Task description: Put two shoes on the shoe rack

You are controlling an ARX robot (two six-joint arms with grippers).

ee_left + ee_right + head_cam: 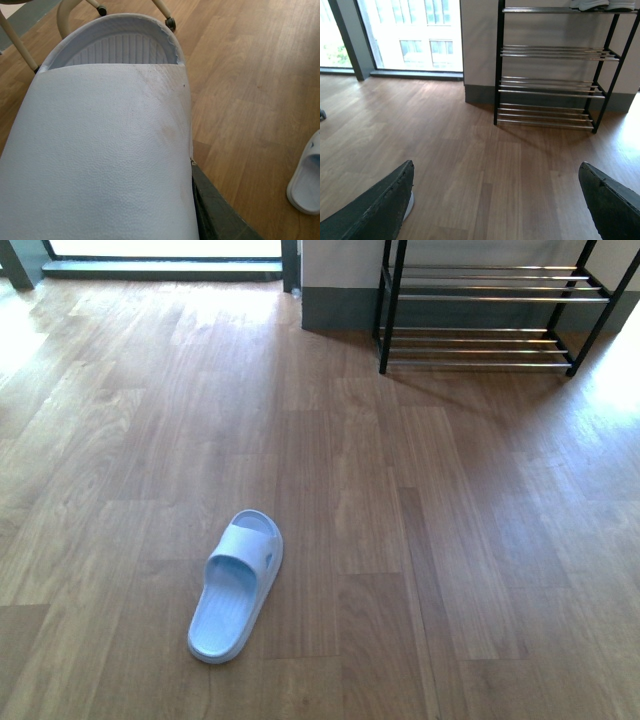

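Note:
A pale blue slide sandal [237, 585] lies on the wooden floor at the front left; its end also shows in the left wrist view [306, 182]. My left gripper is shut on a second pale blue slide sandal [100, 150], which fills the left wrist view; one dark finger [215, 215] shows beside its strap. My right gripper [497, 192] is open and empty above the floor, facing the shoe rack [550, 85]. The shoe rack [490, 315] stands at the back right against the wall. White soles [597, 5] show on its top shelf. Neither arm shows in the front view.
Cream chair legs with castors [80, 15] stand on the floor beyond the held sandal. A large window [410, 35] with a dark frame is left of the rack. A pale wall with a grey skirting [340, 310] runs behind the rack.

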